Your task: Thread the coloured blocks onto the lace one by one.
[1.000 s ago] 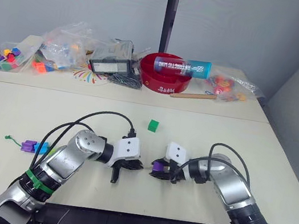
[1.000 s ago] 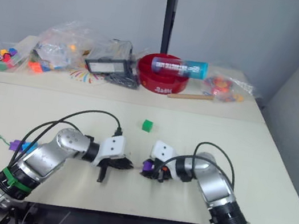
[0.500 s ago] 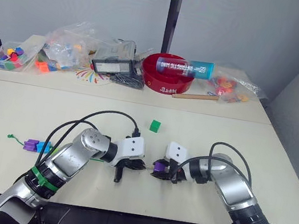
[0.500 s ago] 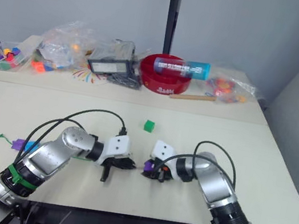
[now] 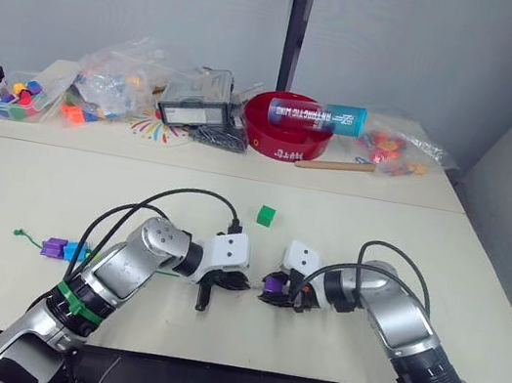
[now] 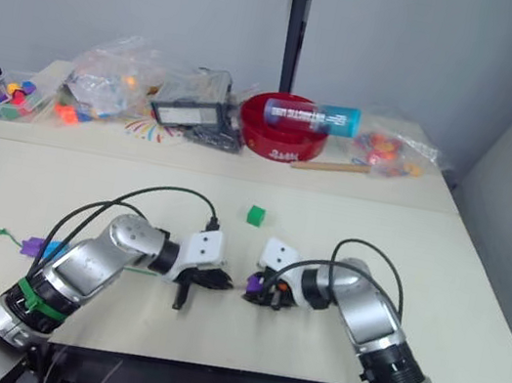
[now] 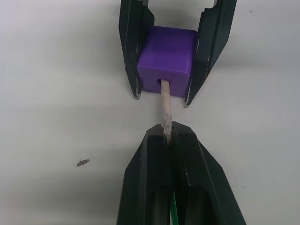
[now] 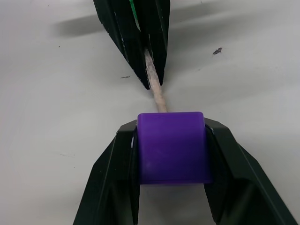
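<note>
Left gripper (image 7: 165,133) clamped on lace's pale tip (image 7: 164,103); right gripper (image 8: 171,140) clamped on purple block (image 7: 167,61), low over desk (image 5: 18,189). I see tip entering block's hole, axis collinear with bore; I push straight through.

The head's two eye views look forward and down from above over the pale flat worktop (image 5: 477,290) toward its far cluttered edge. Each wrist view sits very close, looking along its own gripper's fingers from opposite sides. All views share the small purple plastic cube (image 7: 167,54); the wrist views share the pale stiff lace tip (image 7: 165,110).
</note>
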